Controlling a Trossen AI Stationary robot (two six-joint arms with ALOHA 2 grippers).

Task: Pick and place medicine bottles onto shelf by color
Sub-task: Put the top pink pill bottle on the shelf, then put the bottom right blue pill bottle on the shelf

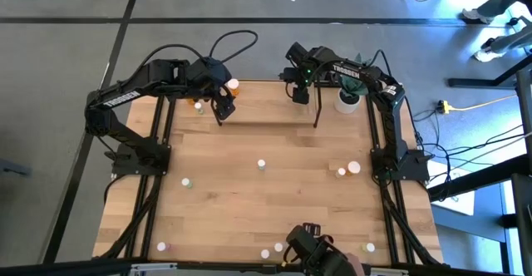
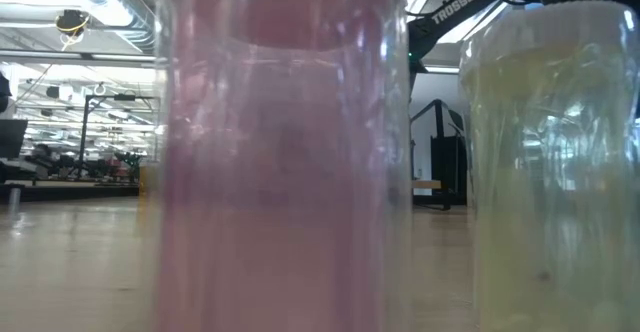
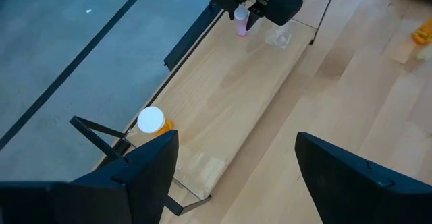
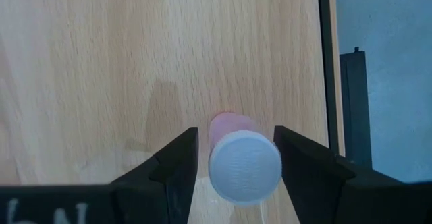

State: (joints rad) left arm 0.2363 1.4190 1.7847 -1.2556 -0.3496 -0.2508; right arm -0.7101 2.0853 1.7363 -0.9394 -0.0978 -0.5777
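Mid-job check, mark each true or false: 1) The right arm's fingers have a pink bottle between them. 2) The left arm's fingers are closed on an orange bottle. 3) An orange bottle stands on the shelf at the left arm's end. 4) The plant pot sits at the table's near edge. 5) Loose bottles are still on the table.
1) True: the pink bottle sits between the right gripper fingers, over the shelf.
2) False: the left gripper is open with nothing between its fingers.
3) True: the orange bottle stands at that end of the shelf.
4) False: the plant pot is at the far right corner, by the right arm.
5) True: for example a loose bottle mid-table.
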